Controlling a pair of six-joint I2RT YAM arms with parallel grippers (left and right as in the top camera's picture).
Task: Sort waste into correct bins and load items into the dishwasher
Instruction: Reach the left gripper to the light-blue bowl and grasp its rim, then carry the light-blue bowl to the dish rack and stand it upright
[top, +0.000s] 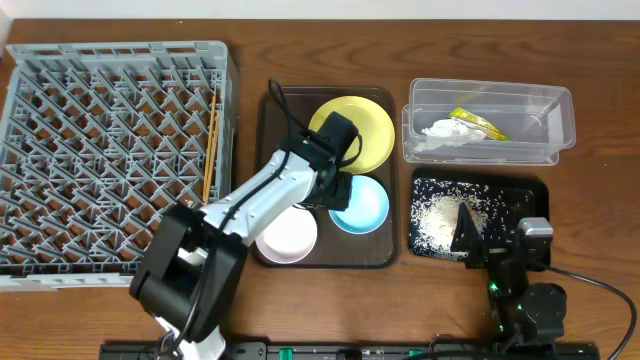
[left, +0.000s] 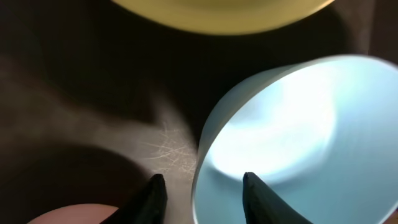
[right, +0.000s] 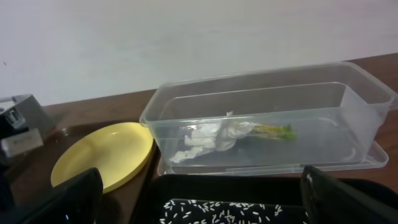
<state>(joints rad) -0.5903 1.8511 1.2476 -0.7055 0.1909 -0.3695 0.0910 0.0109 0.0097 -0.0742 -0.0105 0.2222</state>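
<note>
My left gripper (top: 337, 188) (left: 202, 198) is open, its fingers astride the near rim of the pale blue bowl (top: 362, 205) (left: 292, 124), one inside and one outside. The bowl sits on the brown serving tray (top: 385, 255) beside the yellow plate (top: 365, 128) (left: 217, 15) (right: 102, 155) and the white bowl (top: 287, 238) (left: 68, 214). Two chopsticks (top: 210, 150) lie in the grey dish rack (top: 100, 150). The clear tub (top: 487, 122) (right: 267, 118) holds the tissue (top: 437, 128) (right: 208, 138) and the wrapper (top: 478, 122) (right: 270, 129). Rice (top: 435, 222) (right: 224, 211) lies in the black tray (top: 525, 195) (right: 249, 186). My right gripper (top: 495, 240) (right: 199, 214) is open and empty over that tray's near edge. The cup is out of view.
The left arm stretches from the table's front edge across the brown tray's left side. The right arm's base (top: 525, 300) is at the front right. A black cable (top: 285, 110) runs over the tray's back left corner.
</note>
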